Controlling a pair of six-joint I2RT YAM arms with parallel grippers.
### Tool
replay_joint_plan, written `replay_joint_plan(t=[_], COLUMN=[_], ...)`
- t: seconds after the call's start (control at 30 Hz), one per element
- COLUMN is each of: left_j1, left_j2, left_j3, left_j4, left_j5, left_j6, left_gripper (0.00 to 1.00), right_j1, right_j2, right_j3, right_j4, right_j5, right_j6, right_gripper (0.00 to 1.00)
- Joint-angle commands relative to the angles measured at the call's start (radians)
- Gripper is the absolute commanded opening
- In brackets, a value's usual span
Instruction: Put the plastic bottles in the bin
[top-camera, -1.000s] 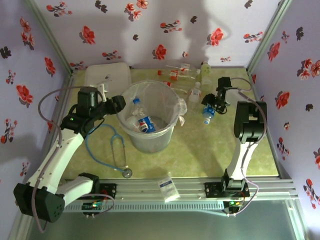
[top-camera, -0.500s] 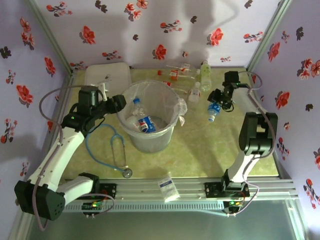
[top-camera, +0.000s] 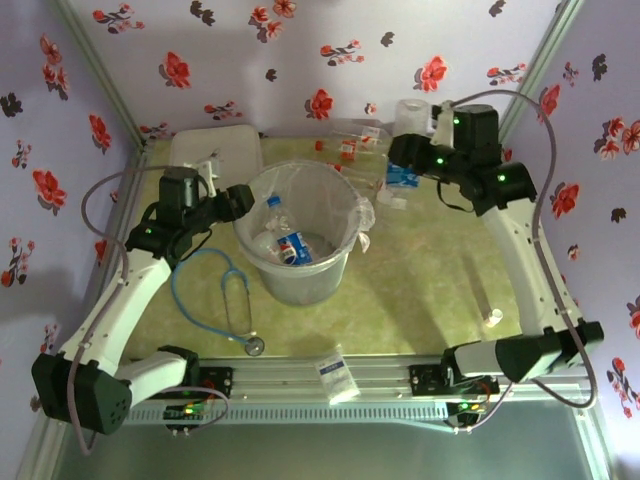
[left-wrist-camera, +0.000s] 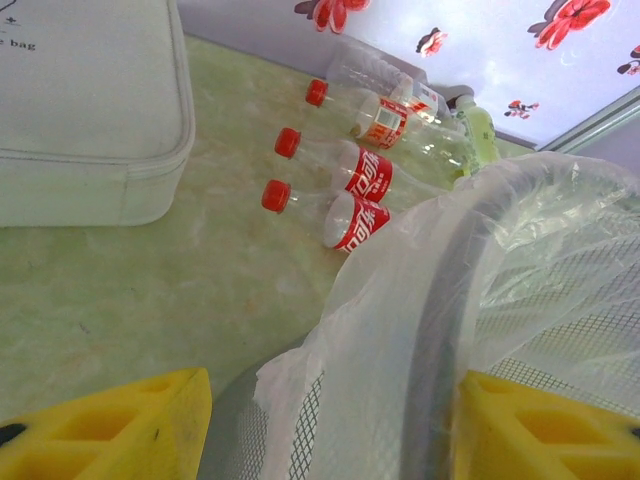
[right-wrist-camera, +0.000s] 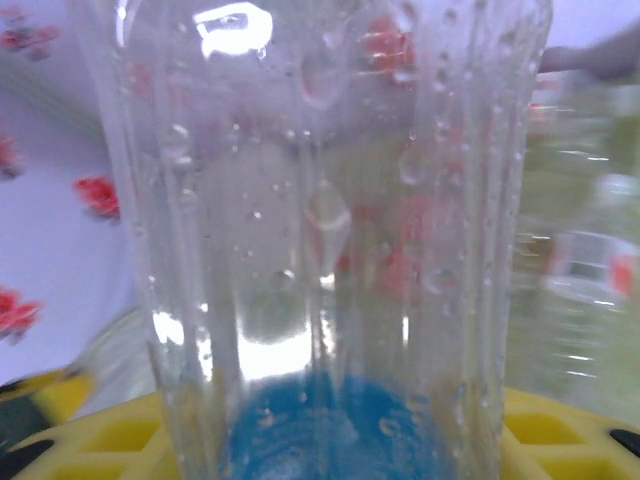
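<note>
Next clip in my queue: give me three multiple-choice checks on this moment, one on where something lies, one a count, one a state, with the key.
1. The flat white box lies: A) inside the bucket; B) at the table top's far-left corner; C) by the right arm's base.
2. Red-capped bottles lying in the left wrist view: A) one; B) three; C) six.
3. The right claw is: A) open and empty; B) shut on a stethoscope; C) shut on a clear bottle.
Key: 1 B, the top view shows the box in that corner; 2 B, three red caps lie side by side; 3 C, the bottle stands between its yellow fingers.
</note>
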Motion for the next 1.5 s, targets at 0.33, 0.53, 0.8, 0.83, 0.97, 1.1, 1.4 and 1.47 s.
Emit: replay_joint_plan(t=[0.33, 0.53, 0.8, 0.83, 0.97, 1.1, 1.4, 1.47], left_j1=[-0.017, -0.017, -0.018, -0.016, -0.018, -0.017, -0.016, -0.017], left_j2=[-0.05, -0.026, -0.016, -0.016, -0.011, -0.009, -0.005, -0.01], left_j3=[-0.051, -0.043, -0.028, -0.024, -0.024, -0.03, -0.02, -0.023], left_j4=[-0.004, 0.012, -0.001, -0.003, -0.004, -0.009, -0.003, -0.01], left_j5=[0.009, 0.006, 0.001, 0.0, -0.002, -0.003, -0.008, -0.008], left_j6=[-0.01, -0.008, 0.009, 0.013, 0.017, 0.017, 0.015, 0.015], left_gripper=[0.62, 0.62, 0.63, 0.63, 0.63, 0.63, 0.62, 0.63], right_j1=[0.419, 0.509, 0.534, 0.535, 0.534, 0.534, 0.534, 0.535], right_j2=[0.251, 0.336, 0.359, 0.36, 0.357, 0.333, 0.313, 0.292], right_j3=[0.194, 0.2, 0.063, 0.052, 0.012, -0.009, 0.006, -0.008], right_j4=[0.012, -0.085, -0.027, -0.023, -0.018, -0.002, -0.006, 0.009], right_j5=[0.061, 0.241, 0.296, 0.304, 0.35, 0.351, 0.366, 0.368], right_j6=[-0.037, -0.11, -0.119, -0.117, -0.113, -0.12, -0.145, -0.143], right_gripper=[0.54, 0.54, 0.56, 0.57, 0.62, 0.82, 0.99, 0.99])
